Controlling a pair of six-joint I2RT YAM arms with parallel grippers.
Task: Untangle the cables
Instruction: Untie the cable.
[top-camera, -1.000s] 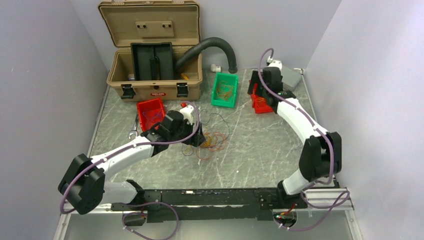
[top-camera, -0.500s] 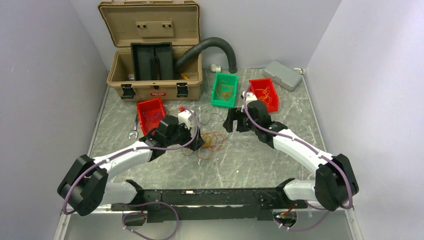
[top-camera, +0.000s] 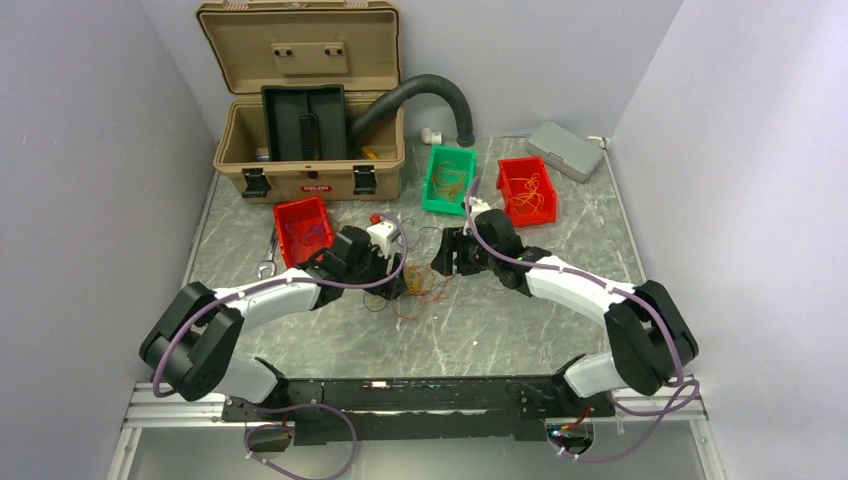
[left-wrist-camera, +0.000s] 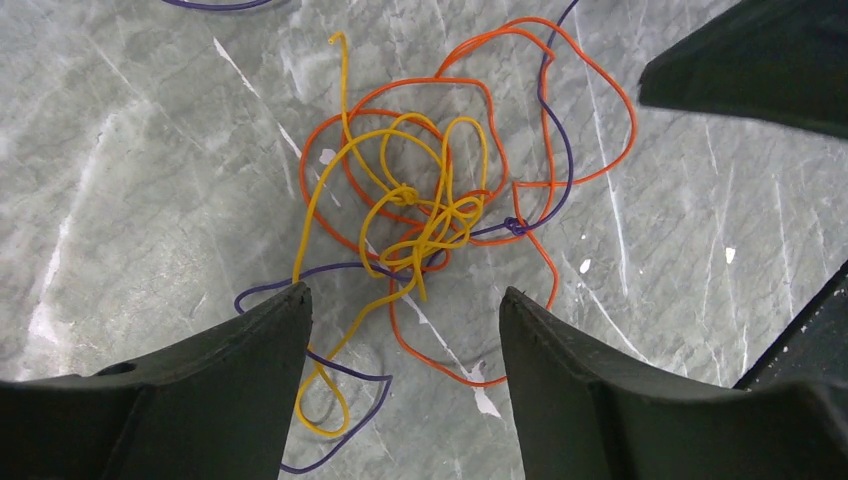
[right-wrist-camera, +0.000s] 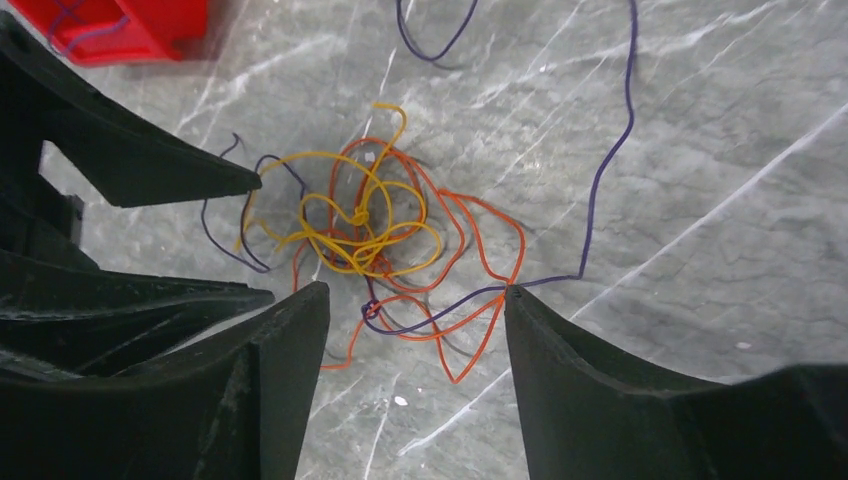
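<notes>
The cables (left-wrist-camera: 420, 215) lie as a loose tangle on the marble table: yellow strands knotted in the middle, orange loops around them, and a thin purple strand running through. In the top view the cables (top-camera: 428, 284) sit between both grippers. My left gripper (left-wrist-camera: 405, 295) hangs open just above the tangle's near edge, with yellow and purple loops lying between its fingers. My right gripper (right-wrist-camera: 415, 292) is open too, facing the left one across the cables (right-wrist-camera: 365, 225), its right fingertip right at the orange and purple strands. Neither gripper holds anything.
An open tan toolbox (top-camera: 300, 120) and a black hose (top-camera: 430, 95) stand at the back. A red bin (top-camera: 300, 225), a green bin (top-camera: 450, 180) and another red bin (top-camera: 527, 190) hold wires. A grey case (top-camera: 565, 150) lies back right, a wrench (top-camera: 268, 262) left.
My right arm swung from the back-right red bin down to the tangle. The left gripper edged slightly toward the cables and stays over them.
</notes>
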